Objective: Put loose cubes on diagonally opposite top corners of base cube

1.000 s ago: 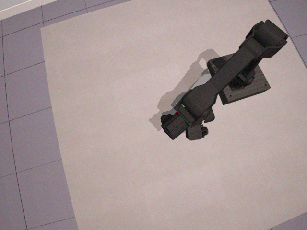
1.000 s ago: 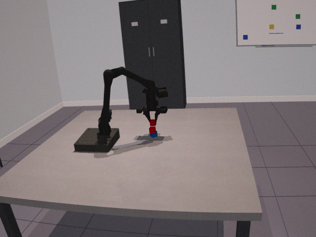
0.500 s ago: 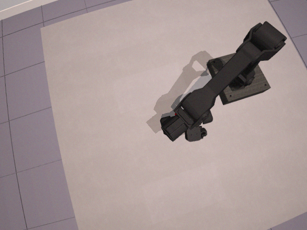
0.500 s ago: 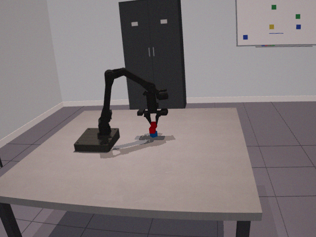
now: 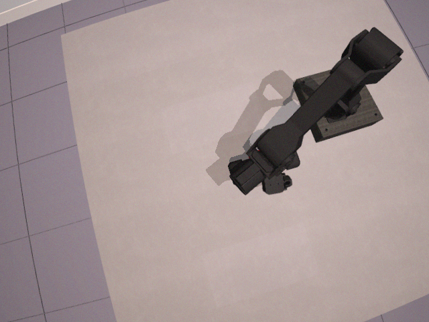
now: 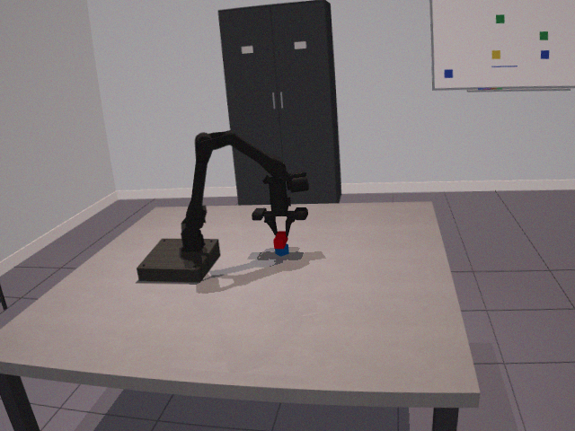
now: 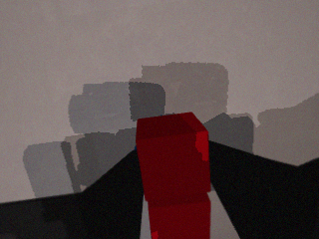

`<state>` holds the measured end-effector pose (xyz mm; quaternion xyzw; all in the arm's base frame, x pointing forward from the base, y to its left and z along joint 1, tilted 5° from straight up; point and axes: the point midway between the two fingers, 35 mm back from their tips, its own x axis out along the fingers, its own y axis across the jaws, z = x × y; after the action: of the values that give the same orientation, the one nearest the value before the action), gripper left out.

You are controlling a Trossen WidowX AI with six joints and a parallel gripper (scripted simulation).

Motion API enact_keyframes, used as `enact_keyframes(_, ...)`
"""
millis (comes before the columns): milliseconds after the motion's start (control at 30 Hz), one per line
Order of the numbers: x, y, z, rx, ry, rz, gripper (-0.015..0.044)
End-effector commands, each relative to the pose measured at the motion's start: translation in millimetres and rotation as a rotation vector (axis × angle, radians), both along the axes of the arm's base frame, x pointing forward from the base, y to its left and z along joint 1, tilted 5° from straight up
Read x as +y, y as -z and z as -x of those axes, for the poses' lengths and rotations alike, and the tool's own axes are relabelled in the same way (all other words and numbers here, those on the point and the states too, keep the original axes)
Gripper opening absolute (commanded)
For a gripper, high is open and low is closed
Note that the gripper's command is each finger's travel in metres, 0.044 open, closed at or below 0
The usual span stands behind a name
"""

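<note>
My gripper points down, shut on a red cube, right over the blue base cube. The other red cube sits on the base cube and overlaps the held one in the exterior view. The two red cubes are very close together; whether they touch, and whether the held cube rests on the base, I cannot tell. In the wrist view only slivers of blue show behind the held cube. In the top view the arm hides nearly all of the cubes.
The arm's dark wooden mounting block stands on the pale table. The arm arches from it to the cubes. Arm and gripper shadows lie around the base cube. A dark cabinet stands beyond the table.
</note>
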<state>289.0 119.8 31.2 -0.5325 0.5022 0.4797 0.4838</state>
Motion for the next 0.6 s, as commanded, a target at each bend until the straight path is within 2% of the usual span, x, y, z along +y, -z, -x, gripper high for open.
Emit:
enact_keyframes(0, -0.7, 1.4, 0.0, 0.0, -0.004, 0.005, 0.0105)
enact_keyframes(367, -0.7, 1.4, 0.0, 0.0, -0.004, 0.005, 0.0105)
enact_keyframes(500, -0.7, 1.4, 0.0, 0.0, -0.004, 0.005, 0.0205)
enact_keyframes(567, -0.7, 1.4, 0.0, 0.0, -0.004, 0.005, 0.0205)
